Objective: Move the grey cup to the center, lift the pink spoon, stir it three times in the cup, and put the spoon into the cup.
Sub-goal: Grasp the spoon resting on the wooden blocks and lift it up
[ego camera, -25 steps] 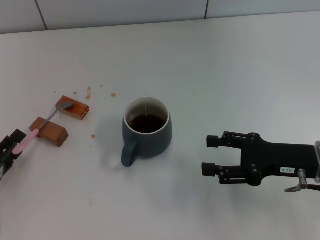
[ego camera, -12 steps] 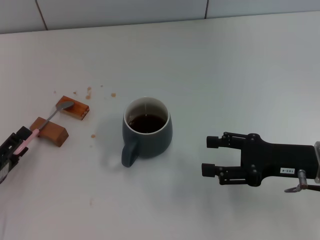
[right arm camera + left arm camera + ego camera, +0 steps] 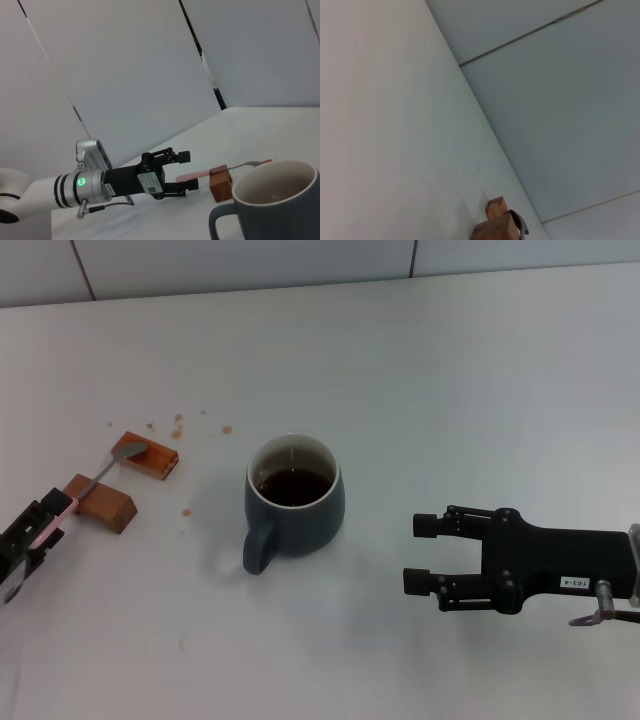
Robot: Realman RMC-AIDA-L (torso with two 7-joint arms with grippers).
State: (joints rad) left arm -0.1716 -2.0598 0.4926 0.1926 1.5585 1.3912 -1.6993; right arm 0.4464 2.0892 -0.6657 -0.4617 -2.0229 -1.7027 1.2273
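The grey cup stands upright mid-table with dark liquid inside, its handle toward me; it also shows in the right wrist view. The pink spoon lies across two wooden blocks at the left, its bowl on the far block. My left gripper is at the pink handle's near end. In the right wrist view my left gripper is open, with the handle between its fingers. My right gripper is open and empty, to the right of the cup.
Two brown wooden blocks hold the spoon up off the table. Small brown specks lie behind them. A tiled wall runs along the table's far edge.
My left gripper has slid forward along the pink handle toward the near block. The cup, the spoon and my right arm have not moved.
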